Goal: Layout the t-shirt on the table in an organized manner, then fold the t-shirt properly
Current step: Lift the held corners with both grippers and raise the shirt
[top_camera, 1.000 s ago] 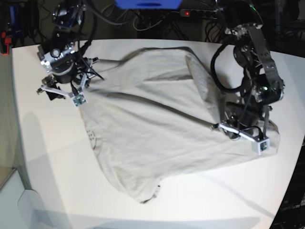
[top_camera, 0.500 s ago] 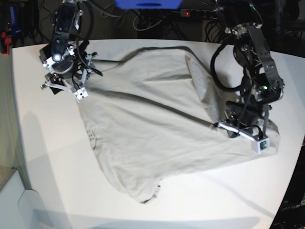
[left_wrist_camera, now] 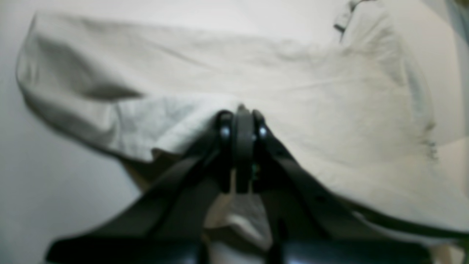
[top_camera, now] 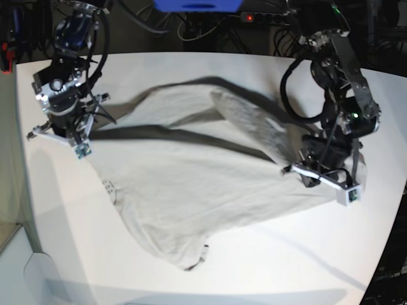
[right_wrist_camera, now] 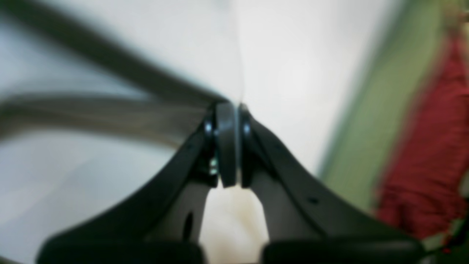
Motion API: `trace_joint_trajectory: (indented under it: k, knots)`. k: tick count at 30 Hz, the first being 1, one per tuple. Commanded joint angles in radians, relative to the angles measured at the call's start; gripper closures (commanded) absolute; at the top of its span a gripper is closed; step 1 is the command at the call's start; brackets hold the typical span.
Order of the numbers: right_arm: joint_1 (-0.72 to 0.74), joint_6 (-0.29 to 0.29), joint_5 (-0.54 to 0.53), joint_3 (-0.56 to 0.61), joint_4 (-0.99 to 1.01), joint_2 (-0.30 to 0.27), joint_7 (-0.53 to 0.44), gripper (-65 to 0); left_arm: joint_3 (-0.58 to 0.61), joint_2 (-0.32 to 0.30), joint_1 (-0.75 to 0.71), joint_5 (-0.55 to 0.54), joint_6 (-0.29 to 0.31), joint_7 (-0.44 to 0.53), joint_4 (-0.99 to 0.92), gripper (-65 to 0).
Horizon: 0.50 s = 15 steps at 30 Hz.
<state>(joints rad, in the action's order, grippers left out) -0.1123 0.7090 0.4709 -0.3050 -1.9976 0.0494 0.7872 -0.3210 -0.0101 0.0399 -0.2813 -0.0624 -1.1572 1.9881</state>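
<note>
The light grey-beige t-shirt [top_camera: 191,184] hangs stretched over the white table [top_camera: 63,222] between both arms, and its far half casts a dark shadow. At the left of the base view my right gripper [top_camera: 92,124] is shut on the t-shirt's left corner. In the right wrist view its jaws [right_wrist_camera: 229,108] meet, with pale cloth [right_wrist_camera: 231,220] showing behind them. On the right my left gripper [top_camera: 304,170] is shut on the t-shirt's other end. The left wrist view shows it [left_wrist_camera: 238,113] pinching a bunched fold of the fabric [left_wrist_camera: 293,73]. The neck opening lies near the front [top_camera: 200,254].
Behind the table's far edge sit a power strip [top_camera: 254,18] with a red light, cables and a blue object [top_camera: 197,5]. The table's left edge [top_camera: 22,159] runs close to my right arm. Something red [right_wrist_camera: 432,146] is blurred beyond the table in the right wrist view.
My right gripper went from open to shut and moved outward, pulling the t-shirt's corner with it. The cloth is now tauter and raised at the back. The left arm barely moved.
</note>
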Motion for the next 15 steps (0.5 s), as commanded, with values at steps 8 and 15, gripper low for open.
trace_joint_trajectory:
  k: [8, 15]
  knots:
    - [0.231, -0.011, -0.008, -0.113, -0.042, -0.003, -0.018, 0.0, 0.000, -0.008, 0.105, -0.190, 0.003, 0.018, 0.026, -0.3]
    - [0.409, -0.011, -0.010, -0.208, -0.042, -0.006, -0.019, 0.0, -0.005, 0.048, 0.188, -0.339, 0.003, 0.016, 0.033, -0.3]
